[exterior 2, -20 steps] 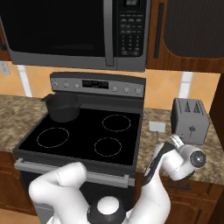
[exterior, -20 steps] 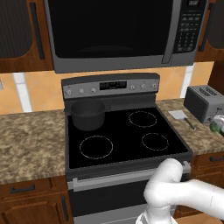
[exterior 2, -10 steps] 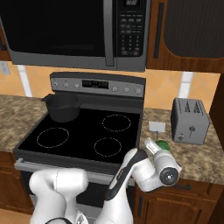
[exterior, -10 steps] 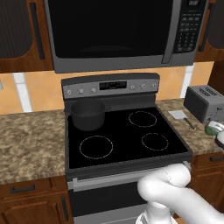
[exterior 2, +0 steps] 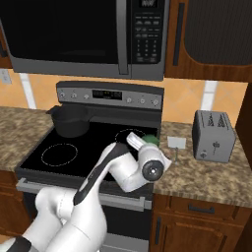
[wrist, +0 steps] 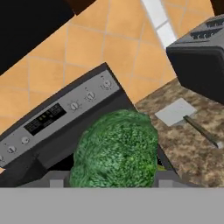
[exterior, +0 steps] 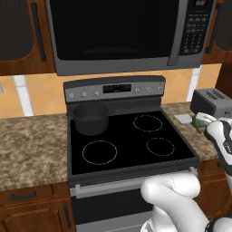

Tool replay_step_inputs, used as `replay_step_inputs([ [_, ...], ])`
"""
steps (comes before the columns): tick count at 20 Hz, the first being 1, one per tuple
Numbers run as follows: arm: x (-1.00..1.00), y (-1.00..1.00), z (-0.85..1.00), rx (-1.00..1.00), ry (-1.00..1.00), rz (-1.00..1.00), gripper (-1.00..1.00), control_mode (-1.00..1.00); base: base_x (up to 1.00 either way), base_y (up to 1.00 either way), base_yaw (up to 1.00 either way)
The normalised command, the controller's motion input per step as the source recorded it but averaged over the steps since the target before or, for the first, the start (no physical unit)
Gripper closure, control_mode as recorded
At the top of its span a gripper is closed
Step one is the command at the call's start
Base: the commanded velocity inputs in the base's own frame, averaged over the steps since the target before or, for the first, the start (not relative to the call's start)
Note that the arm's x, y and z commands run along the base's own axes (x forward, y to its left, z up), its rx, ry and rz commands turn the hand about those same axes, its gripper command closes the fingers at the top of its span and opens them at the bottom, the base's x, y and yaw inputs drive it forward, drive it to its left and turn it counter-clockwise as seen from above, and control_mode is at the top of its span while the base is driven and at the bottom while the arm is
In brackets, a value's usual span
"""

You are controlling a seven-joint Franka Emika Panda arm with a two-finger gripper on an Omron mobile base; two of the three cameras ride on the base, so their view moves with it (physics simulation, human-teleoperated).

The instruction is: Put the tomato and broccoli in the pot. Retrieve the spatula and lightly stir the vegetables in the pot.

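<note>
My gripper [wrist: 111,181] is shut on the broccoli [wrist: 116,151], a bright-green lumpy floret that fills the lower middle of the hand view. The gripper [exterior 2: 141,141] carries the broccoli [exterior 2: 151,139] above the stove's right edge, and the hand [exterior: 205,121] with a bit of green [exterior: 197,122] enters from the right. The dark pot [exterior: 91,118] stands on the back-left burner [exterior 2: 70,121], well to the left of the gripper. A grey spatula [wrist: 187,117] lies on the right counter [exterior 2: 173,144]. The tomato is out of view.
A grey toaster [exterior 2: 212,136] stands on the right counter [exterior: 212,101], close behind the hand. The black stovetop [exterior: 131,145] has free burners. A microwave [exterior: 118,34] hangs above. The left speckled counter [exterior: 31,145] is bare.
The arm has swung up and to the left from the right counter, carrying the broccoli to the stove's right edge. The pot and spatula have stayed put.
</note>
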Motion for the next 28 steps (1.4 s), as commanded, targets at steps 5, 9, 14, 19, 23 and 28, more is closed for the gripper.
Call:
replay_step_inputs([
  [5, 0.08, 1.00, 0.68, -0.13, 0.00, 0.12, 1.00, -1.00, 0.00, 0.00, 0.00],
  [9, 0.21, 1.00, 0.14, -0.16, 0.01, 0.14, 1.00, -1.00, 0.00, 0.00, 0.00],
  [14, 0.32, 1.00, 0.00, -0.17, 0.00, 0.18, 1.00, -1.00, 0.00, 0.00, 0.00],
  [19, 0.55, 1.00, 0.19, -0.13, -0.01, 0.13, 1.00, -1.00, 0.00, 0.00, 0.00],
  [23, 0.48, 1.00, 0.26, -0.14, 0.00, 0.08, 1.00, -1.00, 0.00, 0.00, 0.00],
  [28, 0.31, 1.00, 0.34, -0.10, 0.00, 0.07, 1.00, -1.00, 0.00, 0.00, 0.00],
])
